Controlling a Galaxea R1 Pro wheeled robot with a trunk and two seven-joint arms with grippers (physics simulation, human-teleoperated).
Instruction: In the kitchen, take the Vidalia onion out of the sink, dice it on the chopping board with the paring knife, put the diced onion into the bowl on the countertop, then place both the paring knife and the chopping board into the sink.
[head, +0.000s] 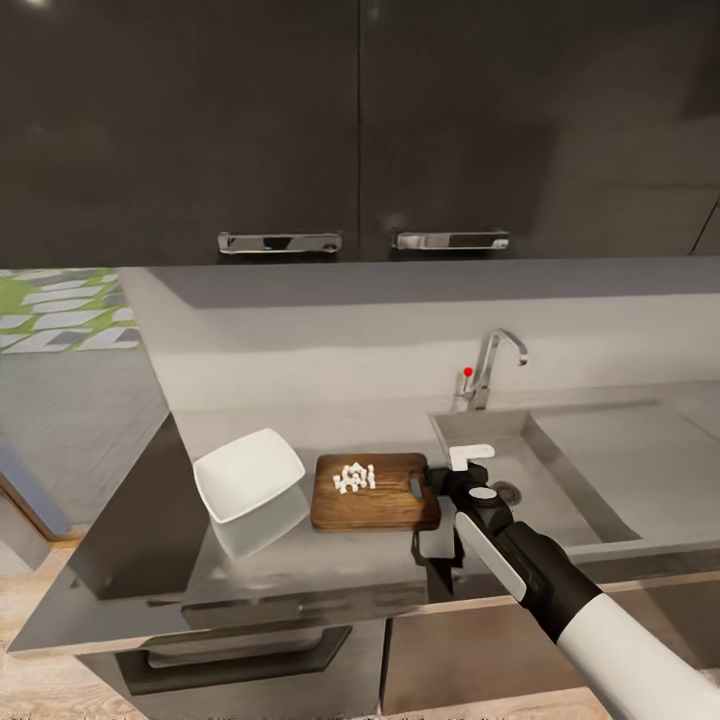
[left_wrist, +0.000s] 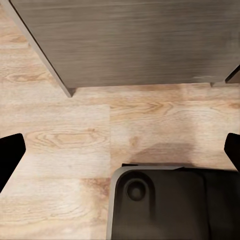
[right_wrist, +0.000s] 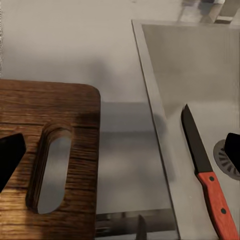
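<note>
The dark-brown chopping board (head: 375, 500) lies on the grey countertop (head: 300, 565) with the diced onion (head: 353, 477) heaped on its top. Left of the board stands the white bowl (head: 248, 480), its inside bare. My right gripper (head: 455, 478) hovers open over the board's slotted end (right_wrist: 50, 170) and the sink's (head: 560, 470) left rim. The paring knife (right_wrist: 207, 170) lies on the basin floor beside the drain, its red handle toward the camera. The whole onion is out of view. Down by the wooden floor, my left gripper (left_wrist: 120, 155) is open with nothing in it.
The chrome tap (head: 492, 365) with its red knob rises behind the basin. Dark wall cabinets (head: 360, 130) hang overhead. A flat drainboard (head: 640, 450) extends to the right. Beneath the left gripper are my dark base (left_wrist: 165, 205) and a grey cabinet front (left_wrist: 140, 40).
</note>
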